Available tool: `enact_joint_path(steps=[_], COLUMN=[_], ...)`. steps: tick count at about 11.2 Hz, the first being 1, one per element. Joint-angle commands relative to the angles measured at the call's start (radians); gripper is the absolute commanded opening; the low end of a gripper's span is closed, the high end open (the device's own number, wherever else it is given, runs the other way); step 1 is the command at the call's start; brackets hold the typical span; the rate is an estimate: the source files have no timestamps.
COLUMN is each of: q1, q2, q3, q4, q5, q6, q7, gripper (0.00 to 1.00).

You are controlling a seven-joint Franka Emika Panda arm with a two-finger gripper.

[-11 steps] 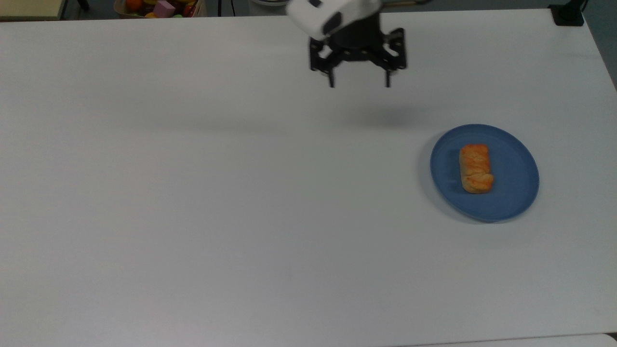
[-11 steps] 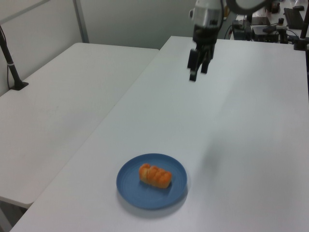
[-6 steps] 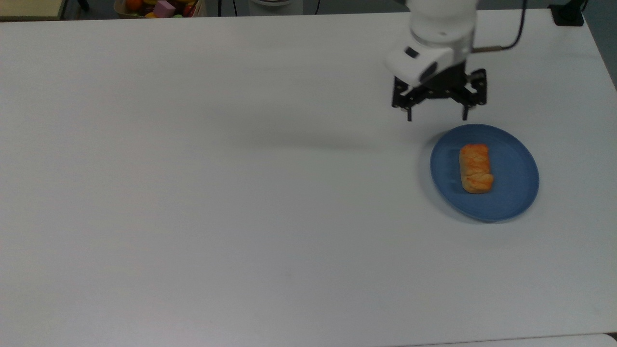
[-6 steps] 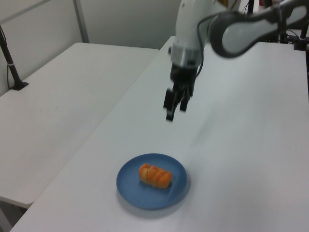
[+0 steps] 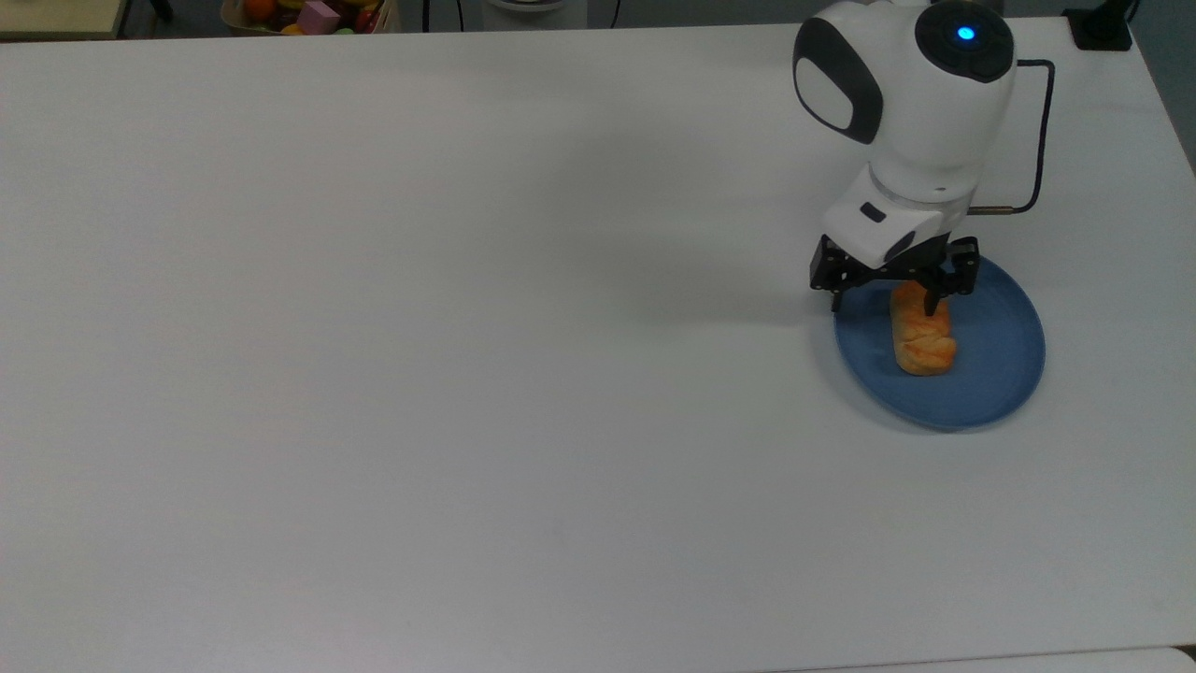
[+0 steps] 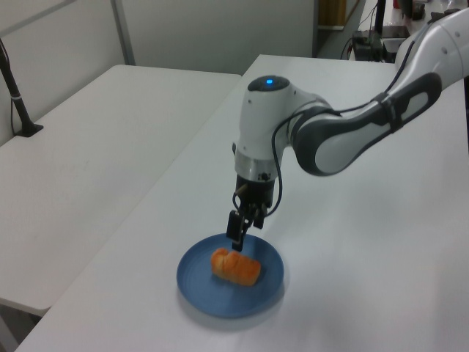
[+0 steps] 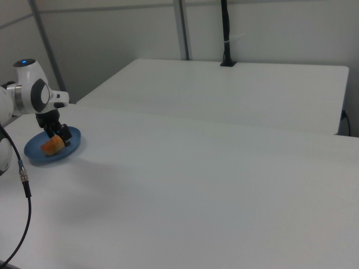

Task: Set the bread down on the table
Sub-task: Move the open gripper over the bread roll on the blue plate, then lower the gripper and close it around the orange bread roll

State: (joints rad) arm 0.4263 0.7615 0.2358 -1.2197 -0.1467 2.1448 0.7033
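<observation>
a round blue plate (image 5: pixel 1000 374) lies near the top view's right edge; a box of colourful toys (image 5: pixel 313 15) sits beyond the far edge.

Glazed, glossy bread (image 5: pixel 922 338); matt white table (image 5: pixel 467 374); smooth plate (image 5: pixel 1000 365).

My hand (image 5: pixel 884 304) hangs over the far end of the bread (image 5: pixel 922 338), fingers spread, one above it, the other out to its left. The blue plate (image 5: pixel 990 374) rims the bread all round, a low lip in my way. Beyond the plate, the white bench (image 5: pixel 420 374) runs bare across the top view's left, wide room to pass. A black post (image 7: pixel 225 33) stands well off on a neighbouring bench.
</observation>
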Motion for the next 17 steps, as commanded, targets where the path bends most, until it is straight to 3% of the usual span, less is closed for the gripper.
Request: enact_joint_path(steps=[1,9,10,13,17], q1=[0.038,0.081,0.083,0.081,0.081], q2=[0.016,0.067,0.067,0.065,0.058], q3=[-0.01,-0.007,-0.007,-0.007,-0.009], q4=[0.028,0.032,0.031,0.031,0.023], q5=[-0.019,-0.113,-0.114,-0.116,-0.116], q6=[0.006,0.093,0.093,0.095,0.093], q7=[0.036,0.117,0.122,0.122,0.122], gripper=[1.0,1.0,0.86,0.03,0.0])
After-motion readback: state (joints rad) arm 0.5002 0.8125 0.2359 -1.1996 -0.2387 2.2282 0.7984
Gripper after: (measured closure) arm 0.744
